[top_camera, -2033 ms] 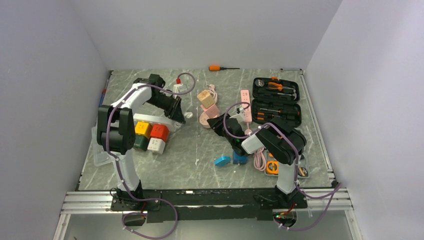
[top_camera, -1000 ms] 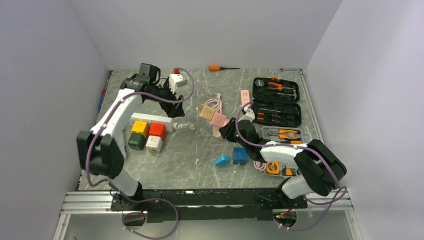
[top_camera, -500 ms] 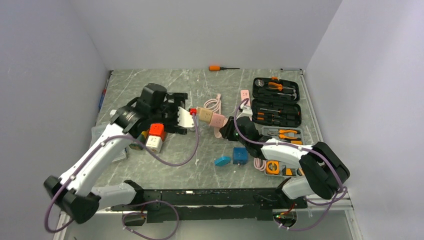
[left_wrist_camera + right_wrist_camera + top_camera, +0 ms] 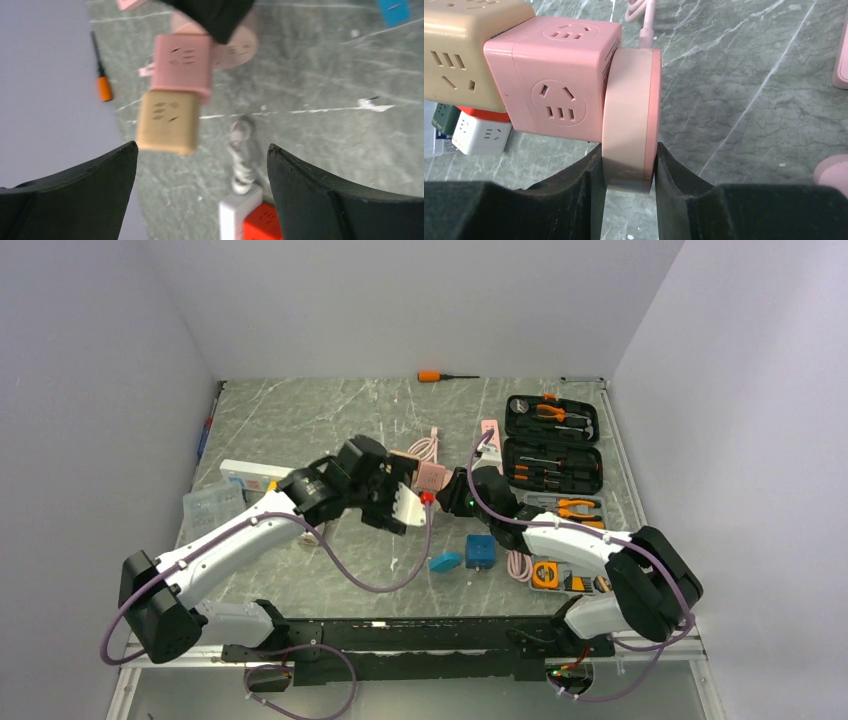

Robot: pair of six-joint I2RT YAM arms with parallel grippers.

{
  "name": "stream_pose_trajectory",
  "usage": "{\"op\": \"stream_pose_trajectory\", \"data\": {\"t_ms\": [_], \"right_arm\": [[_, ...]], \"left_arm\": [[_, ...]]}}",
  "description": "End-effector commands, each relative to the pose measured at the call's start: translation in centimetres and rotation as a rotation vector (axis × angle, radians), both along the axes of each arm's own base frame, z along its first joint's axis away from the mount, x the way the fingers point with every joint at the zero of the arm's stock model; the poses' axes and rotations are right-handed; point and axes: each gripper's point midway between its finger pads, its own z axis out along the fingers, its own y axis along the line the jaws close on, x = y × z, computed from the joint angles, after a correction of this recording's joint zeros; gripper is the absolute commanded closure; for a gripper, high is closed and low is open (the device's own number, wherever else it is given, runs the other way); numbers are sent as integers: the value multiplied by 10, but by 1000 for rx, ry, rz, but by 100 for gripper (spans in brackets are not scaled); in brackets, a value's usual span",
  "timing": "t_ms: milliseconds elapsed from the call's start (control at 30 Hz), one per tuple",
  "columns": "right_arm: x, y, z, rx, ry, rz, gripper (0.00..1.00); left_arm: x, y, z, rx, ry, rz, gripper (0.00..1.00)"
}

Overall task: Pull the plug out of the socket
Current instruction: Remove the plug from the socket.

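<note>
Two black fingers of the right claw (image 4: pixel 626 155) clamp the rim of a flat, round pink disc (image 4: pixel 629 115) of smooth matte plastic. The disc's face presses against a rounded pink cube (image 4: pixel 559 85) just past the fingertips on the claw's left, and a beige cube (image 4: pixel 464 50) is joined to that cube's far side. Both cubes show slotted socket faces, and one pink cord (image 4: pixel 644 15) trails behind the disc over the grey marble-veined table (image 4: pixel 749 100). The left claw (image 4: pixel 200 150) hangs with its fingers spread wide, the two cubes ahead of it, untouched.
</note>
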Motion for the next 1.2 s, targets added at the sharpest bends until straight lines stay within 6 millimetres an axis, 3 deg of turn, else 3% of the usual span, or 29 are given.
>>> {"op": "stream_pose_trajectory", "data": {"t_ms": [0,300,767,933,1167], "right_arm": [[16,18,88,136,-216,9,100],[5,21,104,111,-263,29,100],[-4,23,126,125,-306,57,100],[-10,25,130,146,-332,86,100],[-24,36,144,219,-396,185,100]], "left_arm": [[-9,-26,0,-106,-39,-9,1],[31,-46,-9,-176,-79,150,1],[23,-52,-58,1,2,96,1],[39,-51,-52,-33,-61,144,1],[45,-51,-54,-34,-87,149,1]]}}
